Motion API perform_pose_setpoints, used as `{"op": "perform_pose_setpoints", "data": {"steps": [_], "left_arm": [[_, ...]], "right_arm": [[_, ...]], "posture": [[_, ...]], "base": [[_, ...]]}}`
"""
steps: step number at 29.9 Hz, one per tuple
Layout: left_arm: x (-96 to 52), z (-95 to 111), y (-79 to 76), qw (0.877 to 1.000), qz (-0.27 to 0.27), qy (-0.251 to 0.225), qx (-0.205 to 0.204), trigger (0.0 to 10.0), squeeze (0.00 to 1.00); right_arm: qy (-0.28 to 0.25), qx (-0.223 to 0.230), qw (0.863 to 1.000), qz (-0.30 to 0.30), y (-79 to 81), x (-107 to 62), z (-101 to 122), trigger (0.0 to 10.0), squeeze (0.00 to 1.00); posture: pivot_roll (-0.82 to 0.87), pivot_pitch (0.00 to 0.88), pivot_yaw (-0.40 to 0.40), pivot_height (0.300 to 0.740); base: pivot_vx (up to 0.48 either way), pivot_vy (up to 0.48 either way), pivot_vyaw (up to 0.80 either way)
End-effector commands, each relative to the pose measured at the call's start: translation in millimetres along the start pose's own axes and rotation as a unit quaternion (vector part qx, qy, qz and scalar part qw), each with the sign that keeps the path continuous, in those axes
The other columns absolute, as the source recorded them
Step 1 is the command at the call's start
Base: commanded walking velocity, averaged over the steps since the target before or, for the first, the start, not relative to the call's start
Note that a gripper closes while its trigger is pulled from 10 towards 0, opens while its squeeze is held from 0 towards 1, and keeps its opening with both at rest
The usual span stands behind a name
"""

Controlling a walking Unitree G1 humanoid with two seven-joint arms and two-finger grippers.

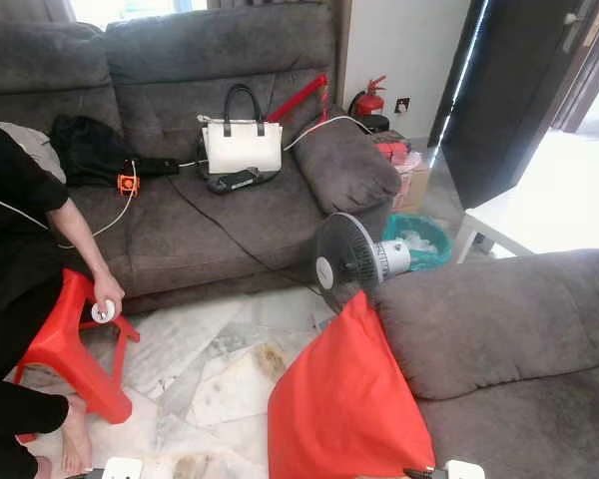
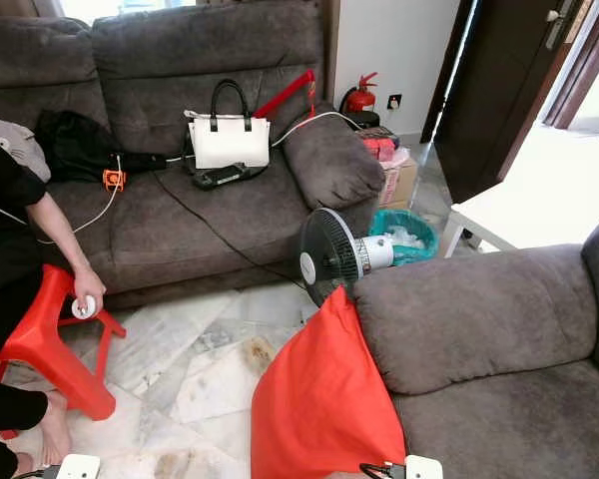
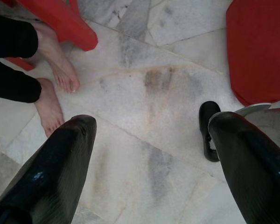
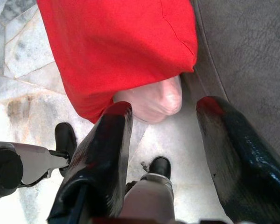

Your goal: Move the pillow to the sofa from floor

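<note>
A red pillow stands on its edge on the marble floor and leans against the arm of the near grey sofa. My right gripper hangs open just below the pillow's lower corner, where a bit of white inner lining pokes out. Its two black fingers straddle that corner without closing on it. Left of the pillow, my left gripper is open and empty over bare floor. The pillow's edge lies beyond one of its fingers.
A second grey sofa at the back holds a white handbag, a black bag and cables. A floor fan stands just behind the pillow. A person sits at the left by a red stool, bare feet near my left gripper. A white table stands right.
</note>
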State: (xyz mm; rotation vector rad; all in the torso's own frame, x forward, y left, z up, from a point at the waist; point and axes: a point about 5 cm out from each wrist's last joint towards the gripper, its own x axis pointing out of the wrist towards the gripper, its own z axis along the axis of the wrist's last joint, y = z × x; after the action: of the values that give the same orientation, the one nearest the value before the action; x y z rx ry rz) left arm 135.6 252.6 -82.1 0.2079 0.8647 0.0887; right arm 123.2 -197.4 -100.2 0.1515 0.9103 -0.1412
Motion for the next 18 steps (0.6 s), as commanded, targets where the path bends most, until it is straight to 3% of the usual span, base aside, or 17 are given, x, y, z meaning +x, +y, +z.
{"op": "perform_pose_setpoints", "data": {"steps": [1, 18], "left_arm": [[-0.4, -1.0, 2.1, 1.0, -0.003, 0.005, 0.012, 10.0, 0.0], [0.3, 0.2, 0.0, 1.0, -0.003, 0.003, 0.016, 10.0, 0.0]], "right_arm": [[-0.001, 0.002, 1.0, -0.001, -0.9, 0.2, 0.9, 10.0, 0.0], [0.002, 0.004, 1.0, 0.001, -0.3, 0.5, 0.7, 10.0, 0.0]], "posture": [[0.14, 0.0, -0.001, 0.74], [0.14, 0.0, 0.002, 0.74]], "base": [[0.255, 0.0, 0.0], [0.269, 0.0, 0.0]]}}
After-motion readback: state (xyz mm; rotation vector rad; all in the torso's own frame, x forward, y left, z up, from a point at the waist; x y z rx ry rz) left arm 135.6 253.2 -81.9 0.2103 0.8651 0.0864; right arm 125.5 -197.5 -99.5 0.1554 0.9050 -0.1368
